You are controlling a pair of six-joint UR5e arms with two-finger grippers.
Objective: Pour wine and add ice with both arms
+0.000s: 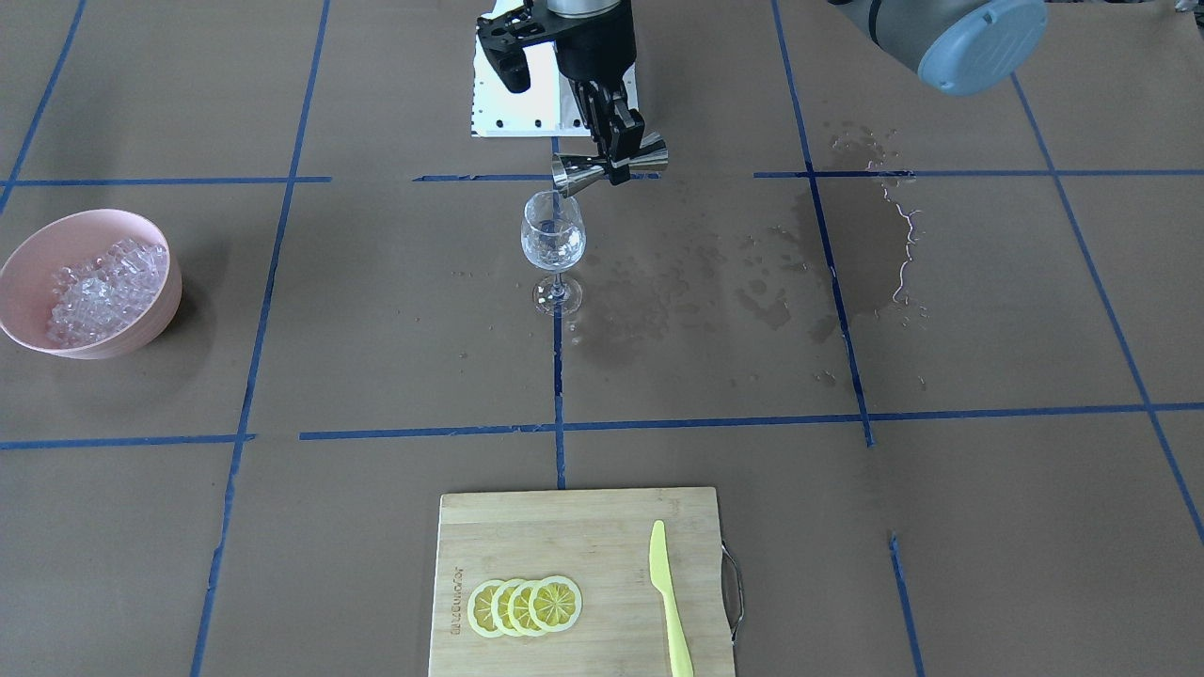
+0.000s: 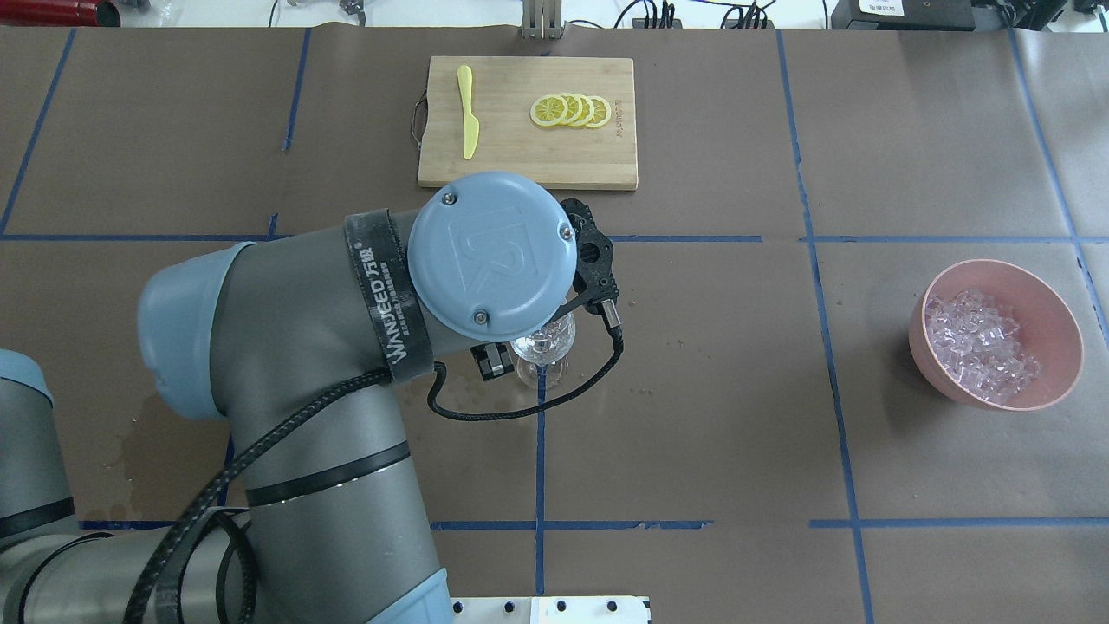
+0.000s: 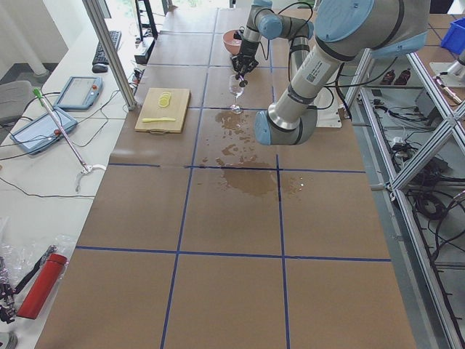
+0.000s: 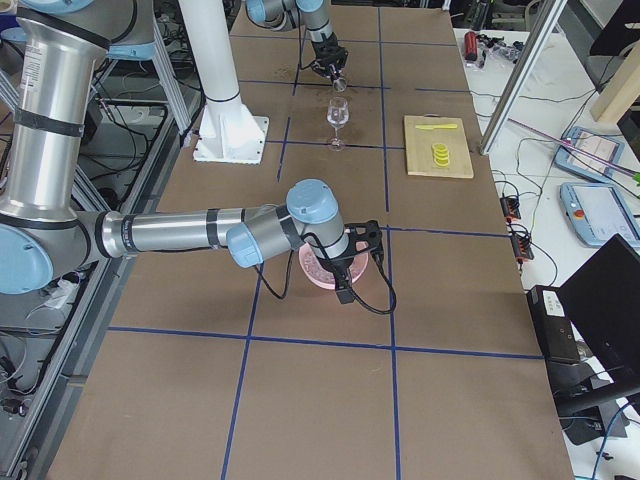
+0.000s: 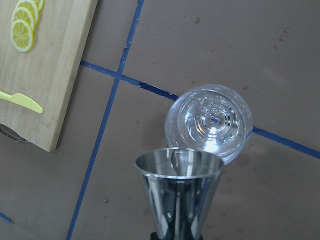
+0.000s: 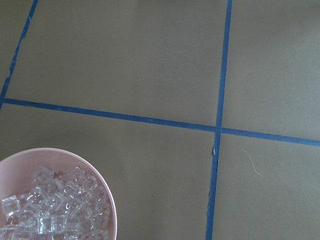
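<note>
Sideways, polished hourglass jigger (image 1: pixel 576 176) overhangs clear stemmed glass (image 1: pixel 553 237).

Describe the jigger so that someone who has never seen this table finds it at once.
Start at the middle of the brown table, where a clear wine glass stands on a blue tape line. Just above its rim, the left gripper holds the jigger tipped on its side. It is the only shiny steel item: two cones joined at a narrow waist.
</note>
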